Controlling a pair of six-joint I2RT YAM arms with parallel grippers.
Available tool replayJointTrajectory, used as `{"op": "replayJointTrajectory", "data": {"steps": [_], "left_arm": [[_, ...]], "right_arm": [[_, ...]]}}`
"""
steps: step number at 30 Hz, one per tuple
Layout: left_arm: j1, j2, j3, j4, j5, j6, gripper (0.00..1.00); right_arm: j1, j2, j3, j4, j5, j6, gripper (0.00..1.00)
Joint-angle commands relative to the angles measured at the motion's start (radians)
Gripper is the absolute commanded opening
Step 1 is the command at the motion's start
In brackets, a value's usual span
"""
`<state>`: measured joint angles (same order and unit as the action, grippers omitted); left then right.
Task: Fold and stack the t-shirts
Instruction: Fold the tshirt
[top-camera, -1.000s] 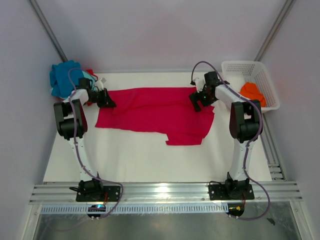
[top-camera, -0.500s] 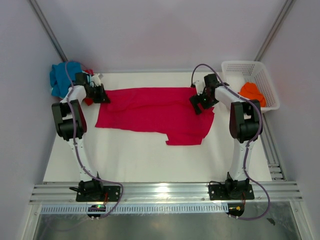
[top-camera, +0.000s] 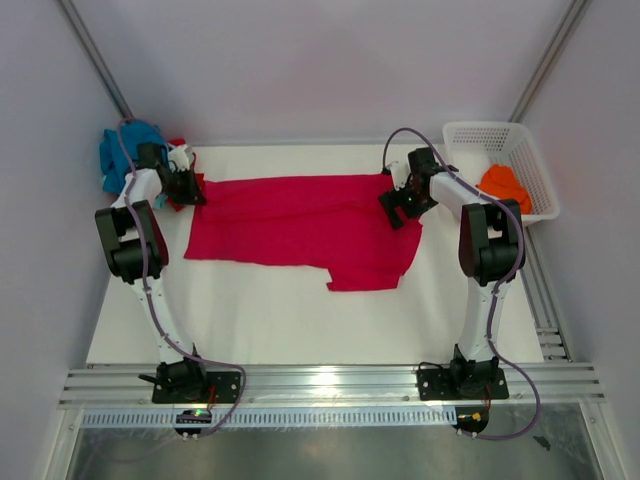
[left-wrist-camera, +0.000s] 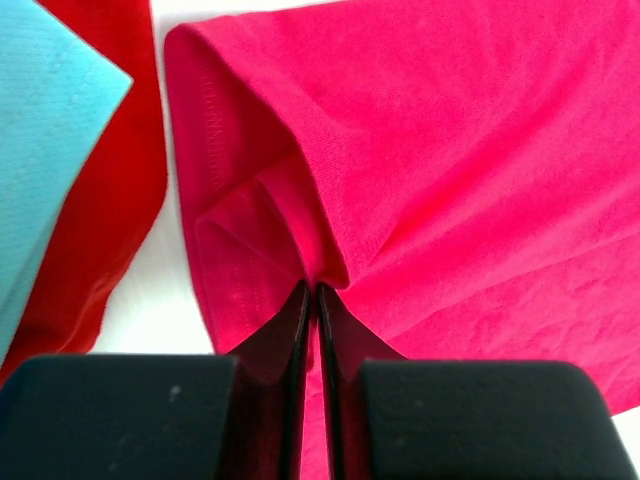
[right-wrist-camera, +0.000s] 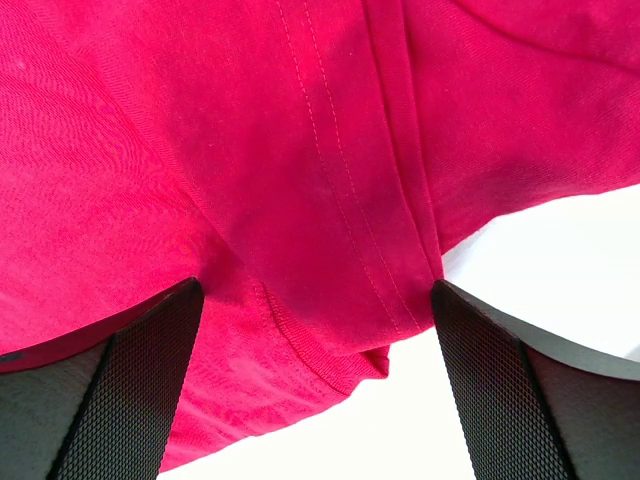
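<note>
A large crimson t-shirt (top-camera: 300, 218) lies spread across the white table. My left gripper (top-camera: 190, 190) is at its far left edge, shut on a pinched fold of the bottom hem (left-wrist-camera: 312, 262); in the left wrist view the left gripper (left-wrist-camera: 312, 292) has its jaws together with crimson cloth between them. My right gripper (top-camera: 398, 205) hangs low over the shirt's right end. The right wrist view shows the right gripper (right-wrist-camera: 315, 290) open, its fingers (right-wrist-camera: 150, 380) wide apart either side of a stitched hem (right-wrist-camera: 400, 200), holding nothing.
A blue and teal t-shirt pile (top-camera: 125, 155) sits at the back left corner, with a red t-shirt (left-wrist-camera: 110, 200) beside the left gripper. A white lattice basket (top-camera: 485, 127) at the back right holds an orange t-shirt (top-camera: 505, 187). Bare table (top-camera: 250, 320) stretches in front.
My left gripper has moved left and back with the bottom hem in it, dragging the whole shirt a little to the left. The right gripper stays open, nearly in place.
</note>
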<state>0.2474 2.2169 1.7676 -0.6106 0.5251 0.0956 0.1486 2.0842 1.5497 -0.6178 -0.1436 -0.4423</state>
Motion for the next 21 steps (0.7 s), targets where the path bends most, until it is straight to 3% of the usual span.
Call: {"op": "replayJointTrajectory", "data": {"steps": [1,3,6,7,8,9,21], "left_arm": [[0.016,-0.068,0.050,-0.017,-0.027,0.032,0.08],[0.016,-0.057,0.053,-0.024,-0.027,0.033,0.13],[0.016,-0.043,0.050,-0.031,-0.022,0.033,0.40],[0.016,-0.040,0.047,-0.031,-0.016,0.030,0.74],[0.016,-0.039,0.044,-0.028,-0.007,0.027,0.94],[0.018,-0.036,0.040,-0.026,0.004,0.026,0.99],[0.016,-0.115,-0.053,0.049,0.076,0.038,0.99]], "right_arm": [[0.003,-0.023,0.003,0.012,0.006,0.001,0.99],[0.003,-0.023,0.003,0.012,0.007,-0.001,0.99],[0.003,-0.027,-0.003,0.016,0.013,-0.003,1.00],[0.003,-0.033,-0.011,0.026,0.016,-0.003,0.99],[0.003,-0.058,-0.023,0.041,0.019,-0.001,0.99],[0.003,-0.076,-0.054,0.058,0.016,-0.001,0.99],[0.003,-0.277,-0.200,0.268,-0.024,-0.022,0.99]]}}
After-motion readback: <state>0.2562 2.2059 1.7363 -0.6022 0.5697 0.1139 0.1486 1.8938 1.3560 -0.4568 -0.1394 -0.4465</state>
